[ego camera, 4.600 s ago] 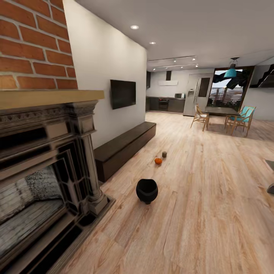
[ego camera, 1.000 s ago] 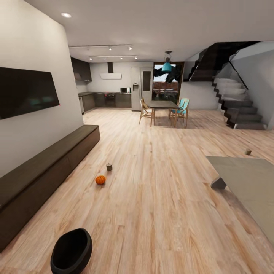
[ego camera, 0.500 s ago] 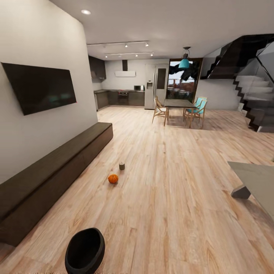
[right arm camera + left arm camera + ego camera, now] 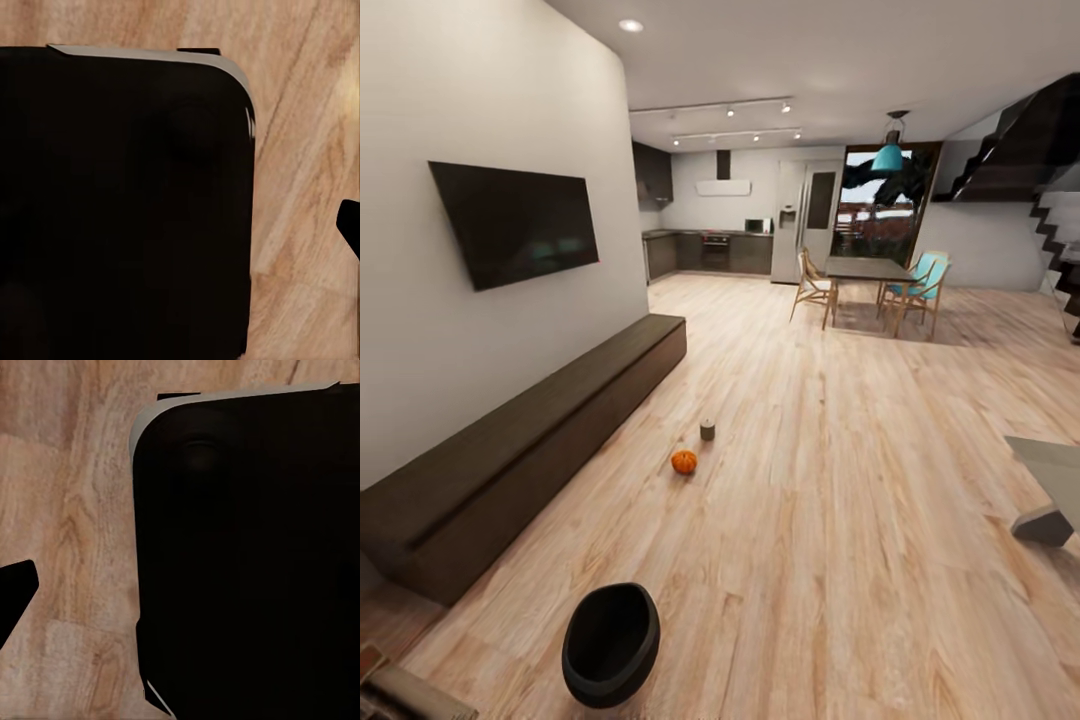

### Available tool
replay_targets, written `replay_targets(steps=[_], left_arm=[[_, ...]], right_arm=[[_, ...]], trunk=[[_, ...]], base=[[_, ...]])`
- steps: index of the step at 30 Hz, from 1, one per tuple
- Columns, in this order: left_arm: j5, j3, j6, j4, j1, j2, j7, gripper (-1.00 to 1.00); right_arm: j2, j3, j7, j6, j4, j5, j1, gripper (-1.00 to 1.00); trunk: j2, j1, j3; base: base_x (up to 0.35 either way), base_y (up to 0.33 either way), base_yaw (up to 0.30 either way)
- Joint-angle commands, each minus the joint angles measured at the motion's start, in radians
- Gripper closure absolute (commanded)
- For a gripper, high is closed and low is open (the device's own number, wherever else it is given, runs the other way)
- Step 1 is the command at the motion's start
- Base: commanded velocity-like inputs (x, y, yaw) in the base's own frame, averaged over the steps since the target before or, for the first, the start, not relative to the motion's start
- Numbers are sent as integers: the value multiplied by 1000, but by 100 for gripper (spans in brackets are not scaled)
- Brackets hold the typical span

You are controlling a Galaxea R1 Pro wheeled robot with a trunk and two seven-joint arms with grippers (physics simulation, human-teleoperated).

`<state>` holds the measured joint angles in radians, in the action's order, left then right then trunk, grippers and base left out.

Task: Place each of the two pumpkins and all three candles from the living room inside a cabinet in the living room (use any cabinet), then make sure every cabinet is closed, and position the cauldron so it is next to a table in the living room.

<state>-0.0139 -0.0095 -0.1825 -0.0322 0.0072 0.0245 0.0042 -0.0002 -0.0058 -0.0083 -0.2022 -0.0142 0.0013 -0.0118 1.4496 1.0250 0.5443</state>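
On wood floor [image 4: 880,520], cauldron [image 4: 610,645], pumpkin [image 4: 683,462] beside candle [image 4: 707,430], nr cabinet [image 4: 530,450]

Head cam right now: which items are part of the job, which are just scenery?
Job items:
- pumpkin, on the floor
- candle, on the floor just beyond it
- cauldron, on the floor nearest the camera
- cabinet, along the wall, fronts look shut

Scenery:
- TV on the wall
- dining table with chairs
- kitchen units at the far end
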Motion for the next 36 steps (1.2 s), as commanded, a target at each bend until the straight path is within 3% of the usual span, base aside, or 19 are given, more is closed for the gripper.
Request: replay_targets(steps=[1,23,36], left_arm=[[-1,0,-2,-2,1,0,0,-100],[-1,0,-2,-2,1,-4,0,-100],[-1,0,-2,-2,1,-6,0,-100]], right_arm=[[0,0,-1,-3,1,0,-1,-100],[0,0,-1,-3,1,0,-1,-100],[5,0,-2,-3,1,-1,-1,-100]], trunk=[[0,0,2],[0,0,25],[0,0,38]], base=[[0,0,217],[3,-3,218],[129,-177,232]])
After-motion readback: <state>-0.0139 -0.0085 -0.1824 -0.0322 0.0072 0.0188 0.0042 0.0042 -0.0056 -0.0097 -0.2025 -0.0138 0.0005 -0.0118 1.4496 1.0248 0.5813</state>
